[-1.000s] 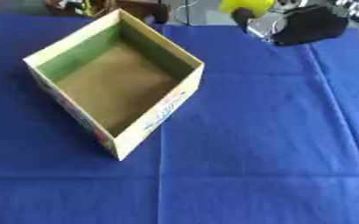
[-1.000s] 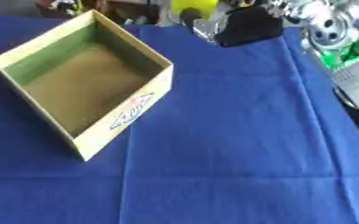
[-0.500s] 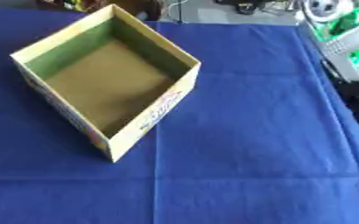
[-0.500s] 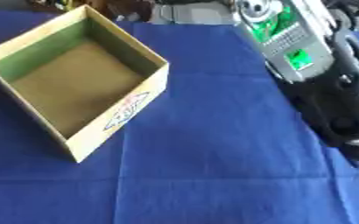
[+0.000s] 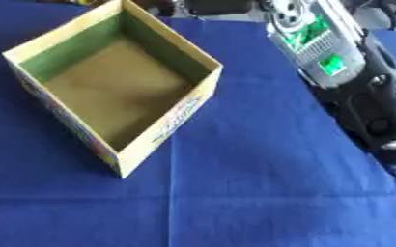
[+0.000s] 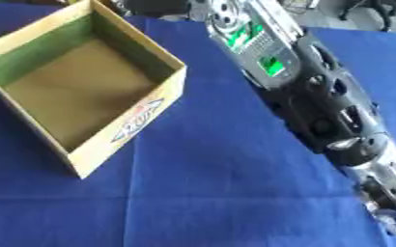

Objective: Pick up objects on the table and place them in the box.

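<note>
An open cardboard box [image 5: 163, 131] with green inner walls and a brown floor stands on the blue cloth at the left, one corner toward me. Only bare floor shows inside it. My right arm [image 6: 319, 106] reaches from the lower right up across the cloth, and its silver forearm with green lights [image 6: 256, 46] passes just right of the box. A dark part of the right hand [image 6: 155, 7] shows at the top edge behind the box's far corner, the rest cut off. No loose object shows on the cloth. My left hand is out of sight.
The blue cloth [image 5: 261, 193] covers the table and has fold lines. Dark shapes and chair legs [image 6: 370, 9] lie beyond its far edge at the top right. The cloth in front of the box is bare blue fabric.
A second ago the right hand held a yellow thing at the top edge. The arm has since swung left into view, carrying the hand beyond the top edge behind the box.
</note>
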Robot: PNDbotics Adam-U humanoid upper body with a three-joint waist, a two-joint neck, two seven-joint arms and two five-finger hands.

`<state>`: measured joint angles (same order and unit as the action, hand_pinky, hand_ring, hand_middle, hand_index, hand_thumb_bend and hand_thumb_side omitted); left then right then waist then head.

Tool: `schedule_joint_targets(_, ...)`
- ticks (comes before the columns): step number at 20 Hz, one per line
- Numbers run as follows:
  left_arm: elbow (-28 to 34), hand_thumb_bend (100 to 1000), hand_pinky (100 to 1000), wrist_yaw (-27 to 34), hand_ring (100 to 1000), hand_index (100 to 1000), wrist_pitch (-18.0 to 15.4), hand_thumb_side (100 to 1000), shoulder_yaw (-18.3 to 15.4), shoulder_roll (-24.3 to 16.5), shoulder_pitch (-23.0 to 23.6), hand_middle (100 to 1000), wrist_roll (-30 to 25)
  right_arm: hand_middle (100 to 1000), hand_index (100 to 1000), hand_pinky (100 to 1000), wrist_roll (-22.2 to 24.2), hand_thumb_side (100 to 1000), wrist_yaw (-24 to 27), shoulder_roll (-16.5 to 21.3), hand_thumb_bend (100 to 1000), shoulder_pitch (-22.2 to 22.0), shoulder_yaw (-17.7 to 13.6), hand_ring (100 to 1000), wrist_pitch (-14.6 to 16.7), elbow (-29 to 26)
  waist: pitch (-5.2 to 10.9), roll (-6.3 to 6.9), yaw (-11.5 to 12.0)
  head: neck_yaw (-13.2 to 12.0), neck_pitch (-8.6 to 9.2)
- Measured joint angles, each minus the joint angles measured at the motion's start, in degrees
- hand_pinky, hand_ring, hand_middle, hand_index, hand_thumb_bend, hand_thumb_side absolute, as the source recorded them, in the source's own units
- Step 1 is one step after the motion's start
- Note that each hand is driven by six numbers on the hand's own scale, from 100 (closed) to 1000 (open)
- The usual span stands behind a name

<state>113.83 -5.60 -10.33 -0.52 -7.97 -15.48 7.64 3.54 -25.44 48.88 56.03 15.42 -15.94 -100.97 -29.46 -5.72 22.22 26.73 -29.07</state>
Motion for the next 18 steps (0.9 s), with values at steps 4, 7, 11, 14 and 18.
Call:
schedule_joint_targets(4, 0.0, 100, 255, 0.07, 432, 615, -0.02, 896, 0.0, 0.3, -0.23, 552, -0.03, 296, 421, 361, 1.15, 485, 0.09, -1.47, 100, 0.05, 1.43, 394, 1.54, 1.68, -0.33, -0.05, 0.57, 0.49, 0.17)
schedule_joint_targets(7, 0.0, 100, 256, 0.08, 432, 614, -0.05, 896, 0.0, 0.49, -0.4, 552, 0.02, 294, 421, 360, 1.94, 485, 0.09, -2.14, 100, 0.1, 2.1, 394, 2.49, 2.62, -0.64, -0.19, 0.83, 0.66, 0.54)
schedule_joint_targets(11, 0.0, 100, 256, 0.08, 432, 613, -0.09, 897, 0.0, 0.7, -0.68, 552, 0.13, 292, 420, 358, 3.19, 484, 0.13, -3.12, 100, 0.1, 2.83, 392, 3.52, 4.15, -0.91, -0.38, 1.2, 0.78, 0.8)
schedule_joint_targets(14, 0.0, 100, 255, 0.08, 432, 611, -0.07, 898, 0.0, 0.98, -0.72, 552, 0.15, 294, 422, 363, 4.49, 486, 0.14, -3.83, 100, 0.11, 3.49, 396, 4.19, 4.85, -1.14, -0.41, 1.38, 0.91, 1.0)
schedule_joint_targets(18, 0.0, 100, 256, 0.08, 432, 611, -0.02, 899, 0.0, 1.0, -0.74, 552, 0.2, 318, 452, 398, 6.83, 453, 0.12, -4.34, 100, 0.11, 4.3, 419, 5.03, 4.82, -1.42, -0.68, 1.39, 0.92, 1.01)
